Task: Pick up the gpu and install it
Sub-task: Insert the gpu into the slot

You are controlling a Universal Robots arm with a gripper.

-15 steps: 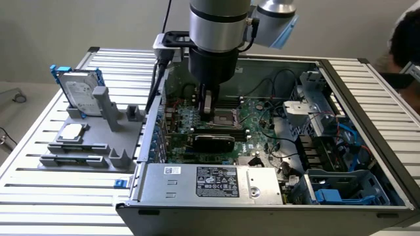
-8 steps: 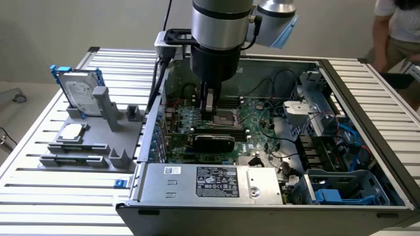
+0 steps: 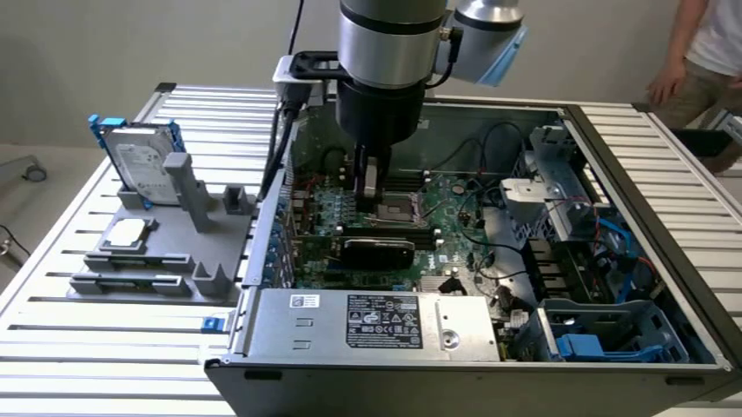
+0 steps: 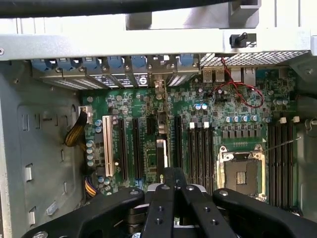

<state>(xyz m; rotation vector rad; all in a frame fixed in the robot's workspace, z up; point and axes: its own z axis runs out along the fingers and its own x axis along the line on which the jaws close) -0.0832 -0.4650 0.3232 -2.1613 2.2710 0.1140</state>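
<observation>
The gpu (image 3: 377, 248) stands on edge on the motherboard (image 3: 464, 208) inside the open computer case, its black cooler face toward the exterior view's camera. My gripper (image 3: 374, 213) points straight down near the card's upper edge and is shut on nothing. In the wrist view the gpu (image 4: 161, 148) shows edge-on as a thin strip. It runs from the rear bracket slots to my shut gripper (image 4: 173, 174), among the black expansion slots of the motherboard (image 4: 198, 99).
A grey fixture (image 3: 162, 261) at the exterior view's left holds a hard drive (image 3: 139, 161) in a blue frame and a square processor chip (image 3: 128, 230). The power supply (image 3: 371, 321) sits along the case's near edge. The empty processor socket (image 4: 242, 173) lies beside the gripper. A person (image 3: 701, 61) stands at the far right.
</observation>
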